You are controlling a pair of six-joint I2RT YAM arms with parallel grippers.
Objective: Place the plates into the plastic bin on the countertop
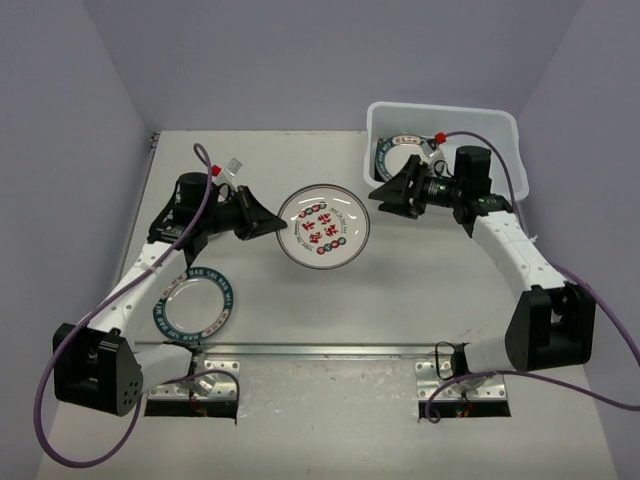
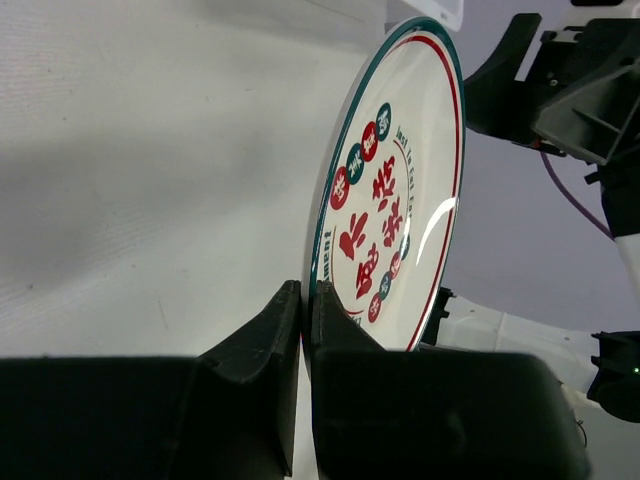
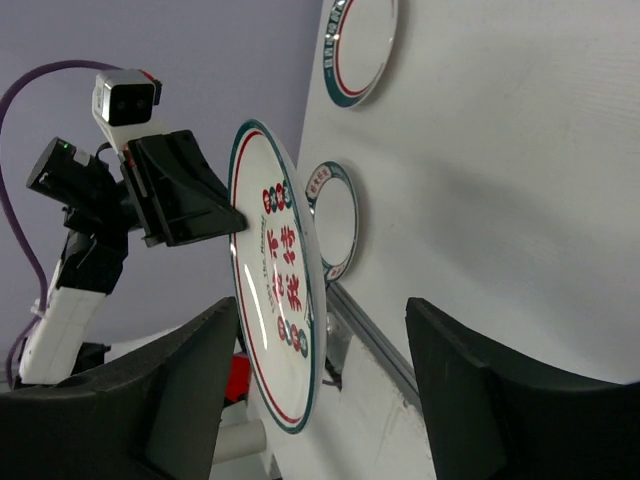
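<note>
Left fingers [image 2: 270, 340] pinch shut on the rim of the red-patterned plate [image 1: 323, 225], holding it up clear of the desk [image 1: 400, 290] mid-frame, seemingly to offer it to the right fingers [image 3: 190, 400], which stand apart and empty beside the white bin [image 1: 500, 118] at upper right.

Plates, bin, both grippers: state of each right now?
left gripper, shut on the rim of the red-patterned plate
red-patterned plate, held off the countertop, outside the plastic bin
right gripper, open, empty, facing the held plate
lettered plate, flat on the countertop, untouched
second flat plate, on the countertop, seen only from the right wrist
plastic bin, upright, one plate inside
plate in the bin, resting inside, untouched
</note>
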